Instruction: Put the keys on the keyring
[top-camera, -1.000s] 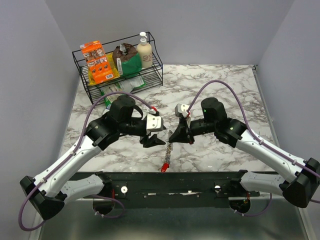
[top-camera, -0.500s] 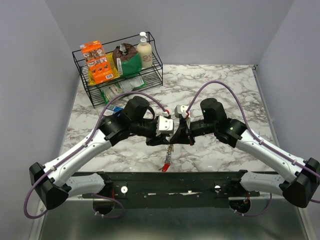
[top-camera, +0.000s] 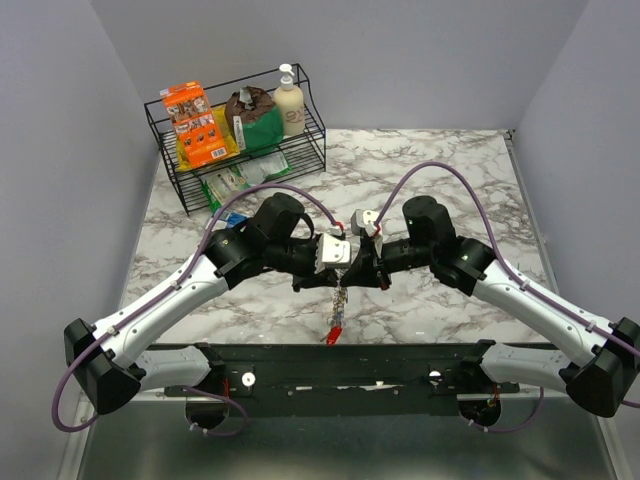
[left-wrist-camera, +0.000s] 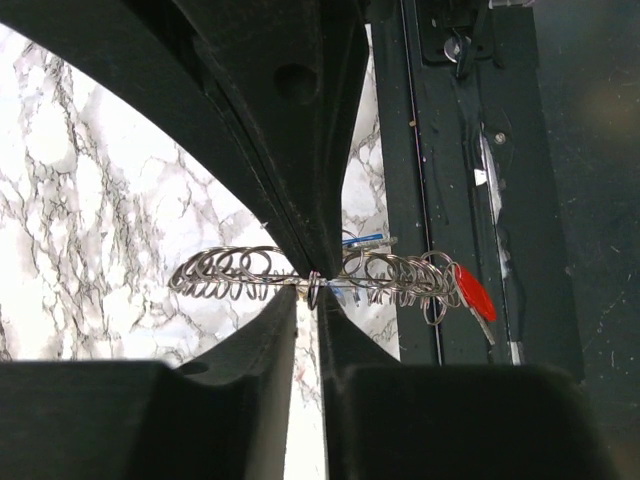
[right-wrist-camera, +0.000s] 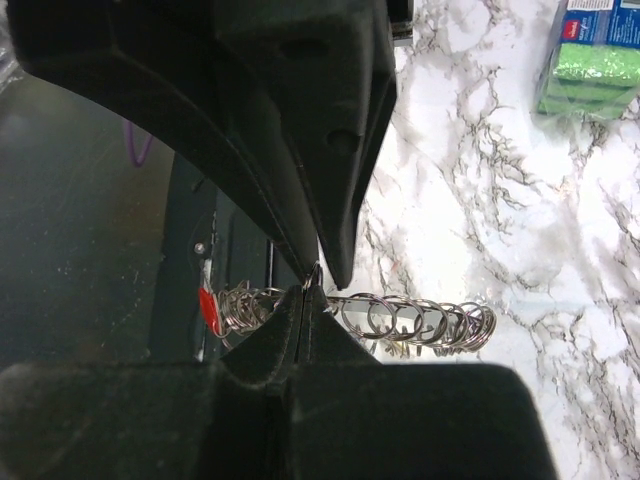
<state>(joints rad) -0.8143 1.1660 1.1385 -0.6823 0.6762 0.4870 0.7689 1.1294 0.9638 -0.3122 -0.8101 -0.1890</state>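
A moment ago my left gripper was apart from the chain. Now it has come right in and meets my right gripper nose to nose. They are over the middle of the counter, a bit closer to the near edge.

My right gripper is clamped tight on the keyring, which hangs down as a string of little silver loops. My left fingers are almost together, with only a thin crack, and I think they nip one small loop.

A red key already hangs at the low end, by the near edge. With both grippers on the ring, I think my left one can take it over and my right one can let go.
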